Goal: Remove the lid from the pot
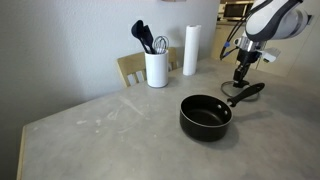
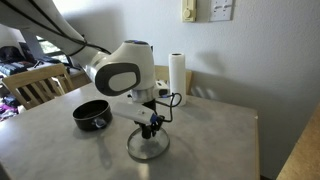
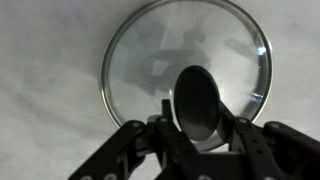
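Observation:
The pot (image 1: pixel 205 117) is a small black saucepan standing uncovered on the grey table, with its long handle (image 1: pixel 247 93) pointing away; it also shows in an exterior view (image 2: pixel 92 114). The lid (image 2: pixel 148 148), clear glass with a metal rim, lies flat at table level beside the pot, a short way from it. In the wrist view the lid (image 3: pixel 150 60) is in the middle of the frame and its black knob (image 3: pixel 198 100) sits between my fingers. My gripper (image 3: pixel 200 125) is half open around the knob, pointing straight down (image 2: pixel 150 128) (image 1: pixel 240 75).
A white utensil holder (image 1: pixel 156 68) with dark utensils and a paper towel roll (image 1: pixel 190 48) (image 2: pixel 178 72) stand at the wall side of the table. Wooden chairs (image 1: pixel 133 68) (image 2: pixel 35 85) stand by the table edges.

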{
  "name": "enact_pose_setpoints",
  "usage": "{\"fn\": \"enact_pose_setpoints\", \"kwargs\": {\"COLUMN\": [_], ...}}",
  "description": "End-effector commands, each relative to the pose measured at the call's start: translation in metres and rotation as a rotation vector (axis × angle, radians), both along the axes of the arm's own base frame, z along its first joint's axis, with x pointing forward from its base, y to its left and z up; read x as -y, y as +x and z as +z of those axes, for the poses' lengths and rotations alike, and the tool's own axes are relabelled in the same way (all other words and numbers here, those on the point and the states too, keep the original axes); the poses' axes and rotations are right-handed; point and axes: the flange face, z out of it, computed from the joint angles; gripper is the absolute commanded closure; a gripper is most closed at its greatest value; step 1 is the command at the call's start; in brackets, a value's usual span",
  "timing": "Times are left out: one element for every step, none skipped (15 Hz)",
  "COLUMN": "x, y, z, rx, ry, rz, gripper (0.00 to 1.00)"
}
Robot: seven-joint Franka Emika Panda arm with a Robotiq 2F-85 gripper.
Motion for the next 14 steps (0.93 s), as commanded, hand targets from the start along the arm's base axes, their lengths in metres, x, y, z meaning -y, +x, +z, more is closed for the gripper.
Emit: {"fn": "enact_pose_setpoints", "kwargs": {"x": [0.005,0.007,0.008,0.010,0.011,0.013,0.013,0.013,0.013,0.013,0.012,0.011,0.012,0.013], "y": [0.003,0.003,0.003,0.001,0.001,-0.001,-0.004,-0.007,-0.009,-0.012,-0.014,-0.017,-0.020,-0.023], "z": [0.000,0.002,0.004,0.009,0.012,0.019,0.026,0.035,0.042,0.052,0.061,0.070,0.080,0.090], "rx": [0.008,0.008,0.006,0.001,-0.003,-0.010,-0.016,-0.023,-0.035,-0.051,-0.077,-0.105,-0.129,-0.152], "ry": [-0.028,-0.032,-0.036,-0.039,-0.045,-0.048,-0.048,-0.047,-0.045,-0.044,-0.040,-0.031,-0.024,-0.024], "rz": [-0.003,-0.005,-0.007,-0.012,-0.014,-0.004,0.007,0.022,0.043,0.066,0.086,0.113,0.131,0.144], "gripper": [0.23,0.15,0.09,0.02,0.00,0.00,0.00,0.00,0.00,0.00,0.00,0.00,0.00,0.00]}}
